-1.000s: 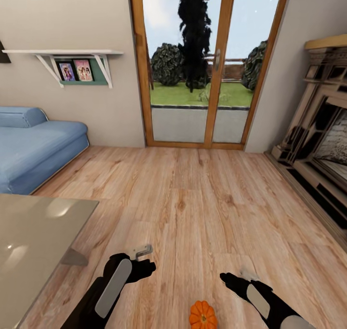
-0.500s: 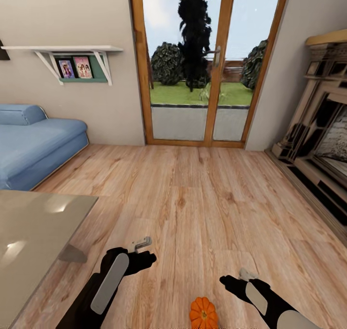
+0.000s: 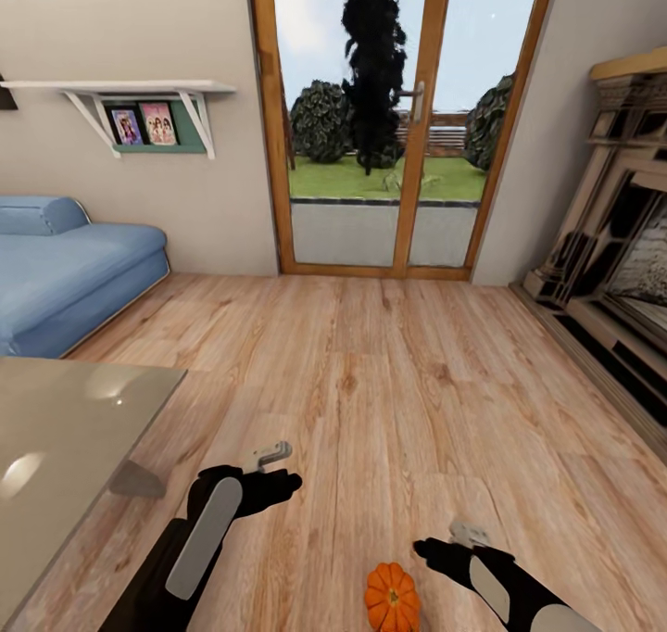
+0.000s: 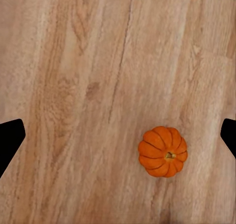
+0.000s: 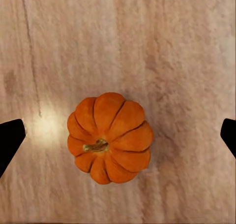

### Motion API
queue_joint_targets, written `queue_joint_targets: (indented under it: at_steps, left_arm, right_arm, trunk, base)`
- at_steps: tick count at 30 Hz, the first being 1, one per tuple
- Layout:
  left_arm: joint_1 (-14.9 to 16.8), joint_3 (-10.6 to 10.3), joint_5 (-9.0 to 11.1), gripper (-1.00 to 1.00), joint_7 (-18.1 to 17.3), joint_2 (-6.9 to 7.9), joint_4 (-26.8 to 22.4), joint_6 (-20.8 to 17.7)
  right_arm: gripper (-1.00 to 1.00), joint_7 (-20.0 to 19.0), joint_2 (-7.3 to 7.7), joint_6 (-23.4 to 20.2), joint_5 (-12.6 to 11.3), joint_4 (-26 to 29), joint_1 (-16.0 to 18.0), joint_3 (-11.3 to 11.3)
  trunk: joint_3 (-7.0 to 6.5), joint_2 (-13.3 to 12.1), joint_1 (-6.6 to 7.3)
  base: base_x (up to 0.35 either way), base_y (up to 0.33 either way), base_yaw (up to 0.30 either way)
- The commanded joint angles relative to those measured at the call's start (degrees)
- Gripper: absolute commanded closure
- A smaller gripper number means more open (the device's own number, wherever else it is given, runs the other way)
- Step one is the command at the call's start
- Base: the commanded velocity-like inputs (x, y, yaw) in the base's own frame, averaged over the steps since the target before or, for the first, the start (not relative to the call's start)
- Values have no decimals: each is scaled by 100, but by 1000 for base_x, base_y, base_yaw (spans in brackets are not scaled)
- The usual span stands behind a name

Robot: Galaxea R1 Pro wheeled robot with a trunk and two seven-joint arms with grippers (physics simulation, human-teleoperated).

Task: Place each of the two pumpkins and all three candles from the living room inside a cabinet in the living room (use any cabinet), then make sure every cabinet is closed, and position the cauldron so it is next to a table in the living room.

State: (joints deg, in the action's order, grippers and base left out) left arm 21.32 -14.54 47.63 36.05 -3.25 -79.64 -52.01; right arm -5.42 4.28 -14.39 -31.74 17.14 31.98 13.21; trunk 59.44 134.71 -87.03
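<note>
Landmark: we place everything by the pumpkin [image 3: 391, 598], which sits on the wooden floor [image 3: 389, 382] at the near edge of our head view.
Pumpkin: orange, ribbed, upright on the boards with its short stem pointing up; nothing touches it. In the left wrist view the pumpkin [image 4: 162, 151] lies off to one side between the finger tips; in the right wrist view the pumpkin [image 5: 110, 137] lies almost midway between them.
Right gripper [image 3: 445, 544]: just beside the pumpkin on our right side, held above the floor. Its fingers [image 5: 10, 138] stand wide apart at the two edges of the wrist view, so it is released and grasps nothing.
Left gripper [image 3: 278, 470]: near the pumpkin on our left side and a little farther ahead. Its fingers [image 4: 11, 140] are likewise spread wide, released and empty.
Table [image 3: 65, 447]: grey reflective glass top, left of the pumpkin and apart from it, just beside our left arm.
Sofa [image 3: 65, 271]: blue, far left of the pumpkin, beyond the table, against the wall.
Shelf [image 3: 120, 90]: white, on the wall above the sofa, with two small pictures under it.
Glass door [image 3: 398, 122]: wood-framed, straight ahead beyond the pumpkin, with garden behind.
Fireplace [image 3: 621, 243]: well to the right of the pumpkin, along the right wall.
</note>
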Motion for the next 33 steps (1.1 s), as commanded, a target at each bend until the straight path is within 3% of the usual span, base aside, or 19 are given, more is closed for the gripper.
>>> queue_joint_targets:
  at_steps: [1, 5, 21, 33]
  left_arm:
    - [4, 24, 97, -100, 60, 0, -6, -8]
    - [4, 113, 290, -100, 60, 0, -15, -11]
    - [4, 114, 317, -100, 60, 0, -16, -12]
    - [4, 118, 317, -100, 60, 0, -16, -17]
  right_arm:
    - [-100, -64, 4, -18, -10, 0, 2, 18]
    - [-100, -147, 3, 110, -6, -219, 1, 22]
    - [-100, -171, -75, 479, 52, -369, 1, 38]
    - [-100, -180, -78, 490, 62, -369, 1, 46]
  trunk:
    - [23, 44, -21]
    - [95, 204, -109]
    - [383, 846, -461]
    - [648, 869, -495]
  base:
    - [0, 0, 0]
    - [0, 0, 0]
    - [0, 0, 0]
    - [0, 0, 0]
